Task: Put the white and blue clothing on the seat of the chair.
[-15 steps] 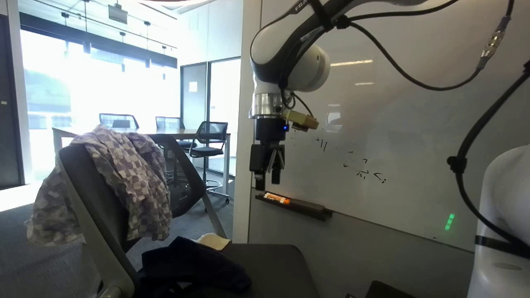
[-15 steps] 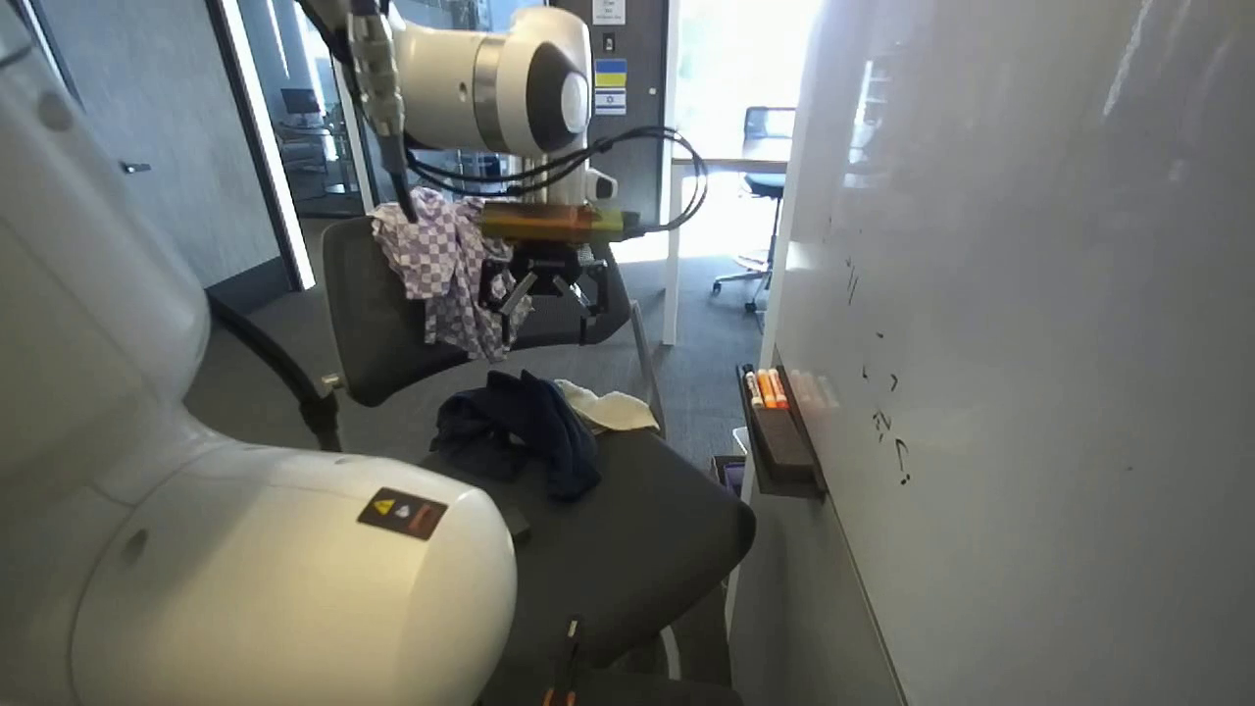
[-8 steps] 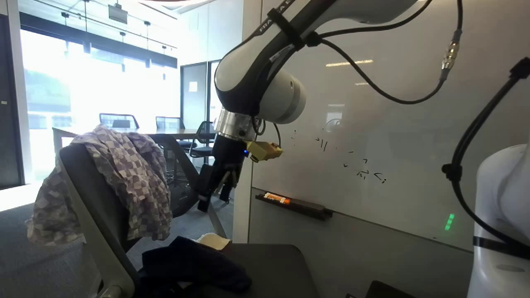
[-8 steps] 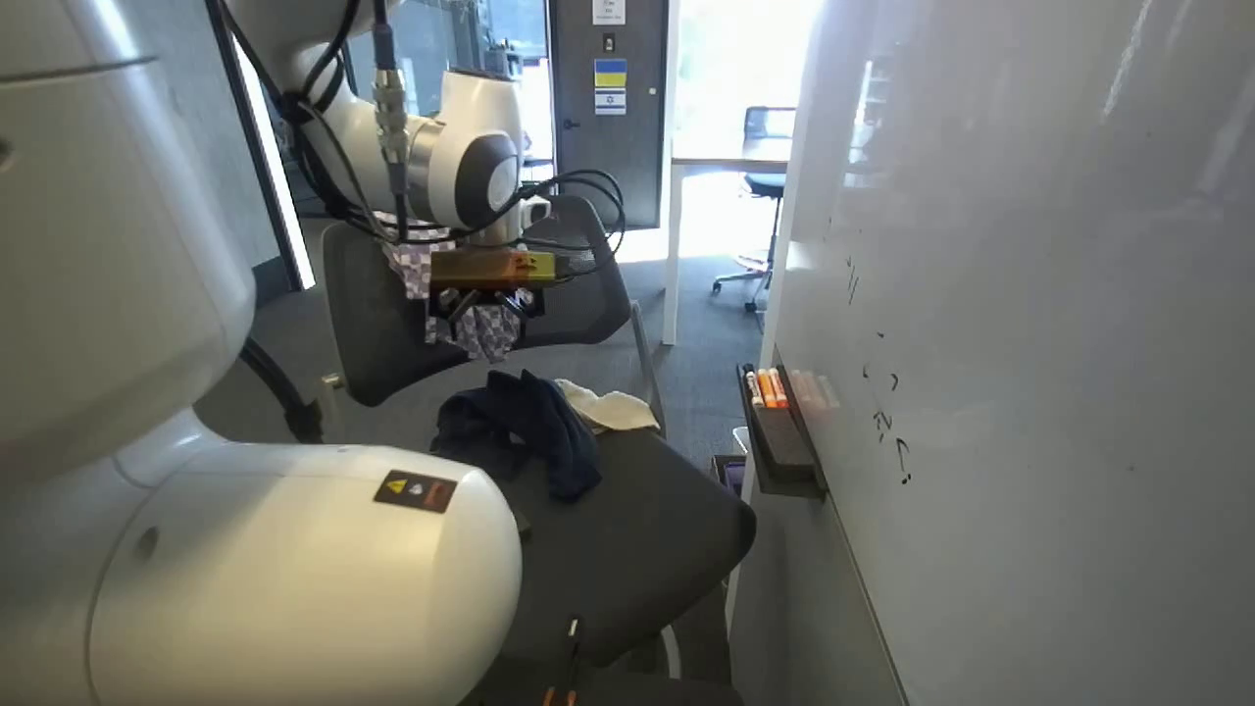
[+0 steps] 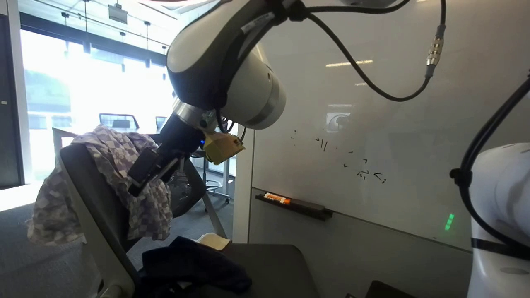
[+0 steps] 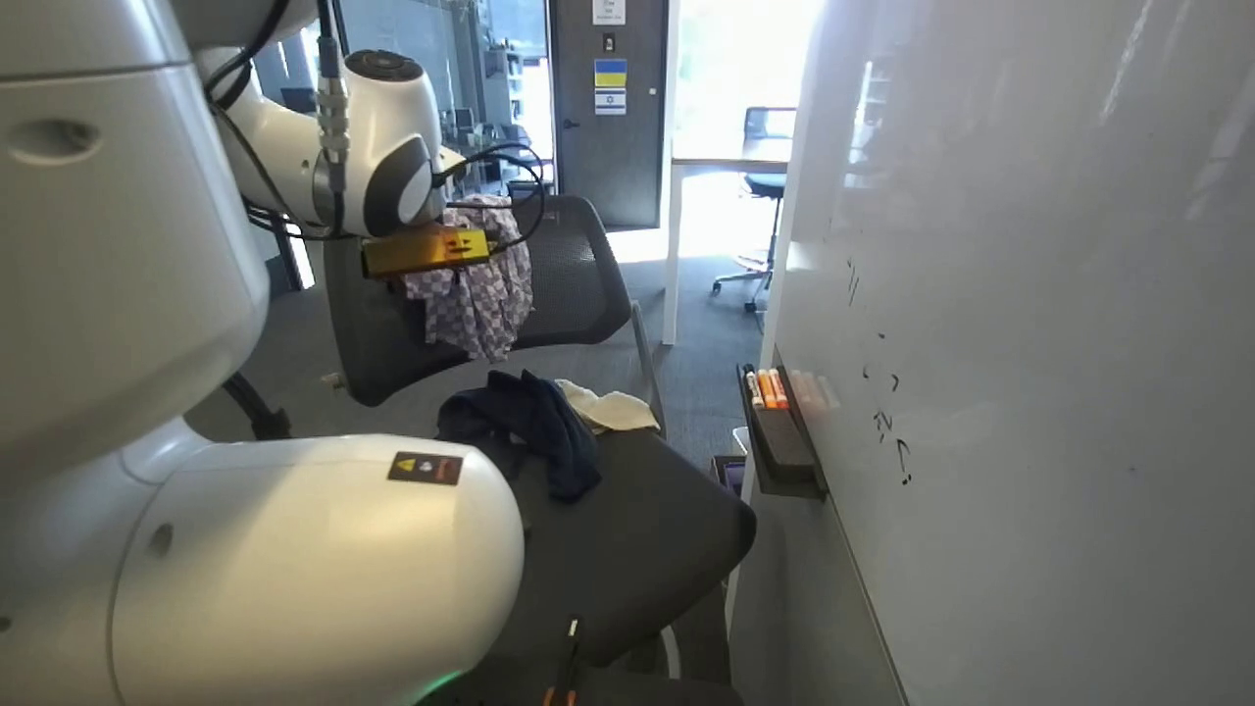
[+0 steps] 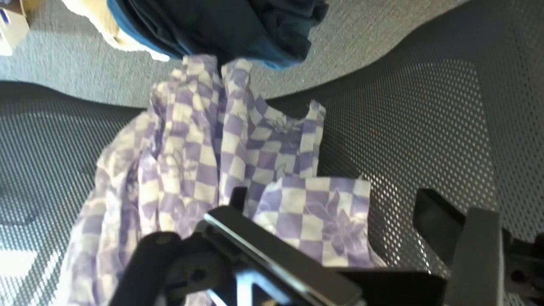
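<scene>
The white and blue checked clothing hangs over the top of the mesh chair back, draping on both sides. It also shows in an exterior view and in the wrist view, where it looks purple and white. My gripper is open, its fingers wide apart, with a flap of the clothing in view between them and no grip on it. In an exterior view the gripper is tilted in front of the draped clothing; I cannot tell if it touches. Its fingers are hidden in an exterior view. The chair seat is dark and flat.
A dark garment and a cream cloth lie on the seat's rear part. A whiteboard with a marker tray stands beside the chair. The mesh chair back surrounds the clothing.
My gripper has moved from beside the whiteboard to the chair back, tilting toward the clothing. It stays open. The clothing has not visibly moved.
</scene>
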`<state>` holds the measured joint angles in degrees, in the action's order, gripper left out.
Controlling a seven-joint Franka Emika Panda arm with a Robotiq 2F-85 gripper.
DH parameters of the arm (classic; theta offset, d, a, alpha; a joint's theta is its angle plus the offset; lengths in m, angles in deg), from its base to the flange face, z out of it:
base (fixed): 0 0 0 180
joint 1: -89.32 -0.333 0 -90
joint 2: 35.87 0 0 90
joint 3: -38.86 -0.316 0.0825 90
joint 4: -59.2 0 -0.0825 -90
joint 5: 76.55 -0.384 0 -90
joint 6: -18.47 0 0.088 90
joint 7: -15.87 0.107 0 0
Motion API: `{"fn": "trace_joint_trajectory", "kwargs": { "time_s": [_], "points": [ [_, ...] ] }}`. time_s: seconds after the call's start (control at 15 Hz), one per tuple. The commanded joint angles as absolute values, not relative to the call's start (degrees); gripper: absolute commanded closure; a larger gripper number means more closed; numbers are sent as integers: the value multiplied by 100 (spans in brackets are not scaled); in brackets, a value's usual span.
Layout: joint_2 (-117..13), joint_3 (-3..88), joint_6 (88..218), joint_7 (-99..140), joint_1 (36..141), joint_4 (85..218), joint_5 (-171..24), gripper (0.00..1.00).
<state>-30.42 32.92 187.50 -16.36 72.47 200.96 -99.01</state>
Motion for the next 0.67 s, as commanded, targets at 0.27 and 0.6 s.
{"fn": "trace_joint_trajectory", "kwargs": {
  "time_s": [0.27,0.6],
  "points": [
    [-3418,3707,19047,-4904,6409,19271,-12900,0],
    [-3444,3786,18918,-7002,6392,19053,-14239,0]
  ]
}}
